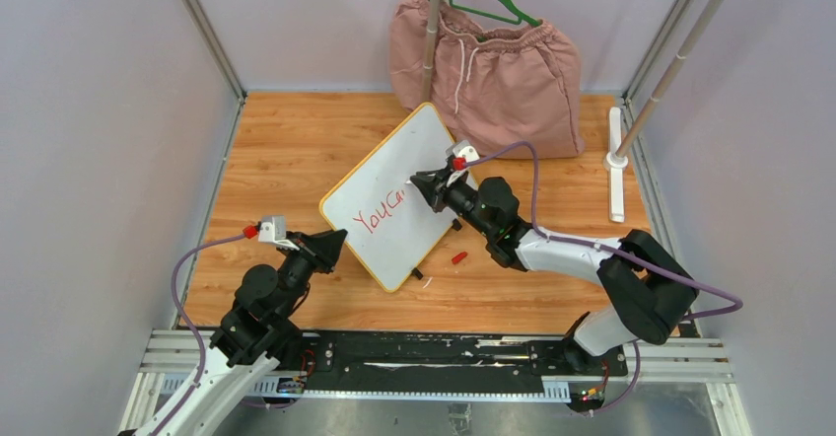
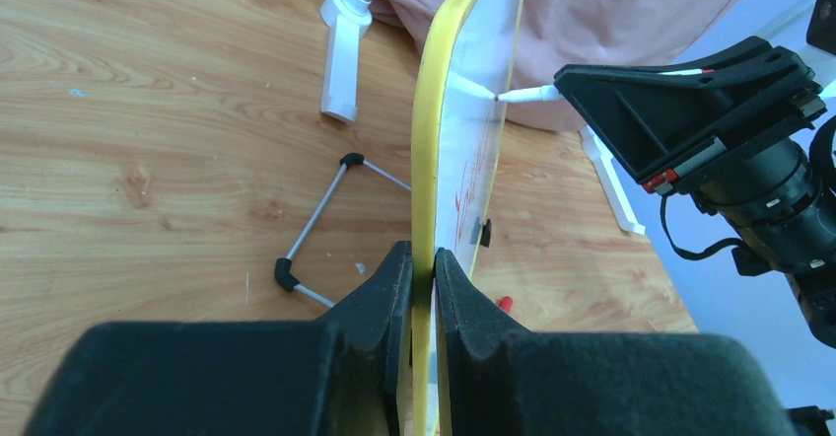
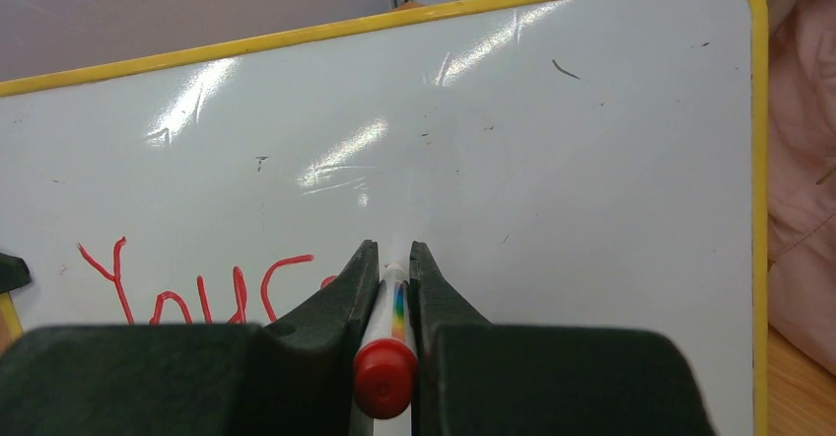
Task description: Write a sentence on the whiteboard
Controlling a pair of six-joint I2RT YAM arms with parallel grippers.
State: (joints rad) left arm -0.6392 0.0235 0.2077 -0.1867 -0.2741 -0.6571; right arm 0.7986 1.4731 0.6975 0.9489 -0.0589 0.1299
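Note:
The whiteboard [image 1: 412, 150], white with a yellow rim, stands tilted on the wooden table. My left gripper [image 1: 338, 243] is shut on its lower left edge; the left wrist view shows both pads clamped on the yellow rim [image 2: 426, 160], left gripper [image 2: 424, 263]. My right gripper [image 1: 419, 181] is shut on a white marker [image 3: 386, 357] with a red end. The marker's tip [image 2: 518, 94] touches the board face [image 3: 542, 140]. The sentence [image 1: 380, 211] reads about "YouCa" in red; the right fingers [image 3: 335, 308] hide the end of the red lettering [image 3: 197, 293].
Pink shorts [image 1: 493, 71] hang on a green hanger behind the board. A rack post with a white base [image 1: 616, 165] stands at the right. A small red cap [image 1: 458, 256] lies just right of the board. A wire stand [image 2: 320, 214] rests behind the board.

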